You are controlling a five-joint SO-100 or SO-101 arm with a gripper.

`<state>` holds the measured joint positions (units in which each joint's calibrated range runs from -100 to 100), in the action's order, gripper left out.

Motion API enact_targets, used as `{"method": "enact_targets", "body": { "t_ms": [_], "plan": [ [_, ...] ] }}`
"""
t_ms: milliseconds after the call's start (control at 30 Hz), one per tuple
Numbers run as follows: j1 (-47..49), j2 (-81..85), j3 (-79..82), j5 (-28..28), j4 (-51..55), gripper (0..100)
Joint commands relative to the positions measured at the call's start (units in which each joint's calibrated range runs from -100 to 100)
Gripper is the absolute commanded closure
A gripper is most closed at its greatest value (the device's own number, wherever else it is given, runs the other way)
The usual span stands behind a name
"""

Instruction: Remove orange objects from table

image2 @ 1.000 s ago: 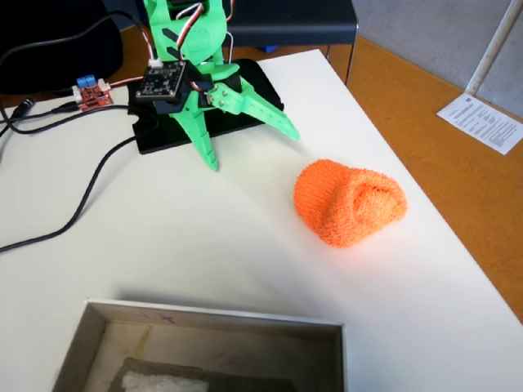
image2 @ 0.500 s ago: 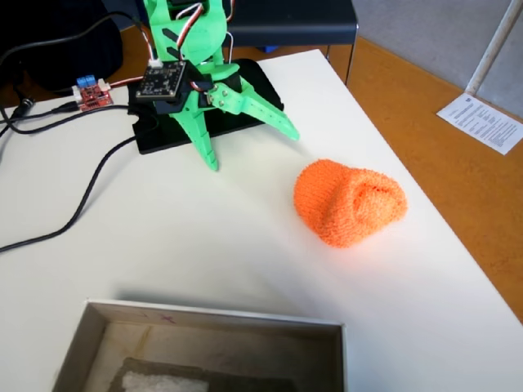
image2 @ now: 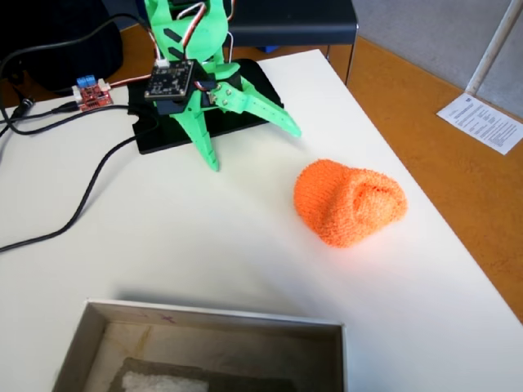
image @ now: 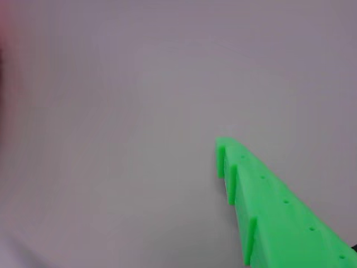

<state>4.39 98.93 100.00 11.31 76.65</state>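
Observation:
The orange fuzzy knitted lump (image2: 350, 202) lies on the white table (image2: 204, 245), right of centre in the fixed view, with its dimpled fold facing right. My green gripper (image2: 250, 145) hangs low over the table to the upper left of the lump, apart from it. It is open and empty, with its jaws spread wide: one finger points down and the other points right towards the lump. The wrist view shows one green toothed finger (image: 268, 201) over bare table (image: 139, 111). The lump's edge just shows at the left edge of that view.
A grey metal tray (image2: 204, 320) stands at the near edge. The black base plate (image2: 155, 135), a small red circuit board (image2: 94, 95) and black cables (image2: 82, 204) lie at the back left. The table's right edge runs close past the lump, with a paper (image2: 486, 122) on the floor beyond.

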Motion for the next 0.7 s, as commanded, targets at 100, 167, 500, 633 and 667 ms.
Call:
{"method": "enact_targets", "body": {
  "t_ms": [100,167,500,633,667],
  "plan": [
    [-3.91,-0.36,-1.55,-12.16,-8.92,43],
    [-2.80,-3.46,-5.14,-9.38,-16.78,43],
    [8.37,-54.15,-60.17,-8.64,-16.62,43],
    [11.40,-68.92,-69.67,-10.55,-18.97,42],
    [11.84,-71.44,-70.25,-11.28,-20.11,42]
  ]
}}
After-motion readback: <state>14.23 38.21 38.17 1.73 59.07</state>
